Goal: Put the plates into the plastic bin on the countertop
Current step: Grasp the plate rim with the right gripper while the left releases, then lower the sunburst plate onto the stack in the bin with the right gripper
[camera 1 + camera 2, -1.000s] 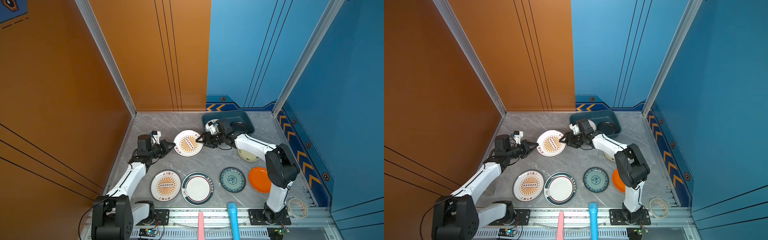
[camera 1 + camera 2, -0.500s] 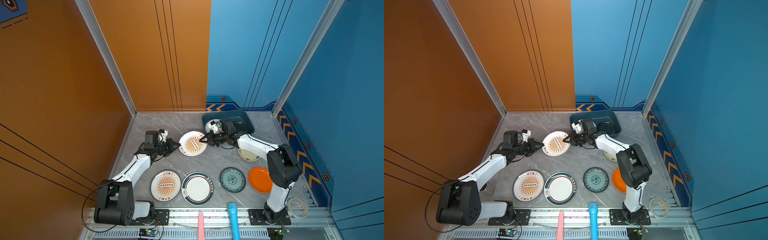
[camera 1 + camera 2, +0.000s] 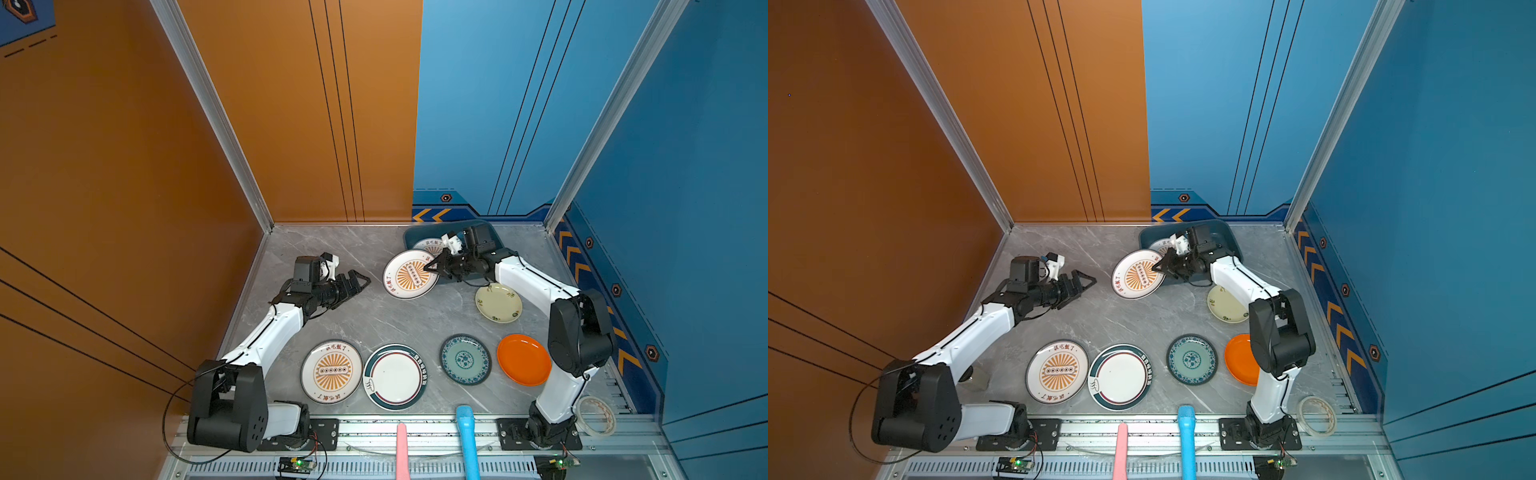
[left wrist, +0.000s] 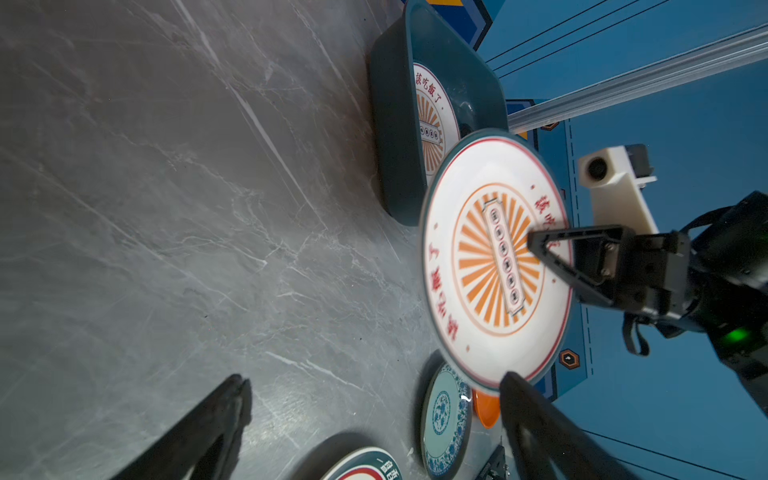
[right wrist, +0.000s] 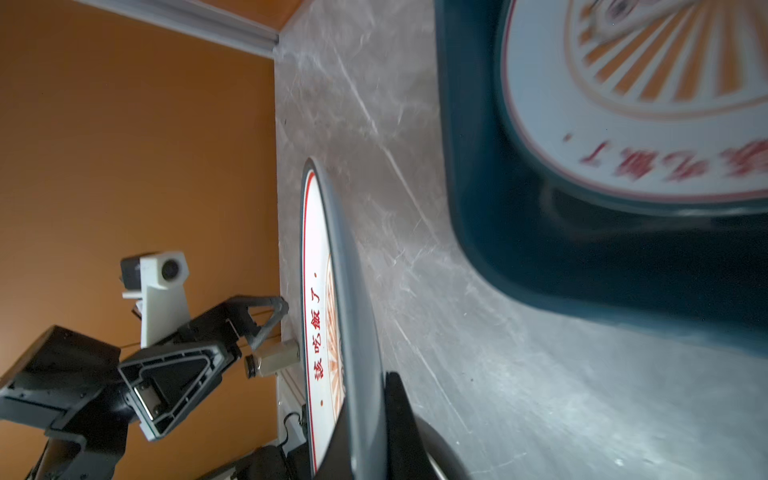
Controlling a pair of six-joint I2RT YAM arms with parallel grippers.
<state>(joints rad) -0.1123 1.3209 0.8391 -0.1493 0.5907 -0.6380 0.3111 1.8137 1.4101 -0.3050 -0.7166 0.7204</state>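
**One-edge hold on a tilted plate, bin wall close by**

Nearest, at the right pincer (image 5: 365, 399): clamped on the rim of a sunburst plate (image 5: 320, 291), one finger on each face, no support at the opposite edge. Judged risk: with so short a hold on a plate raised off the worktop (image 3: 332, 249) and tilted, likely to pivot or slide out on any quick swing.

Just behind that pincer: the plastic bin (image 4: 390, 124), with a second sunburst plate (image 4: 432, 116) lying inside. Could catch the flared rim if carried across too low, or land hard on the plate within if released high or steep.

Across from the tips, past the held plate's free edge: the left pincer (image 3: 359, 279), spread wide, holding nothing, apart from the plate. Open to a knock on any swing that way.

Farther behind, under the right forearm: a cream floral plate (image 3: 498, 303), exposed to a sweep from a dropped elbow. Well beyond, flat on the worktop and not yet binned: an orange plate (image 3: 523, 359), a blue patterned plate (image 3: 465, 359), a teal-rimmed plate (image 3: 395, 376) and a third sunburst plate (image 3: 331, 371).

Only in the right wrist view: the held plate edge-on between both fingers, proof of the pinch. In the left wrist view: its whole face, plus the bin's inside. Only in both top views: bare worktop between left pincer and plate, muddled in the left wrist view by one finger overlapping the rim.
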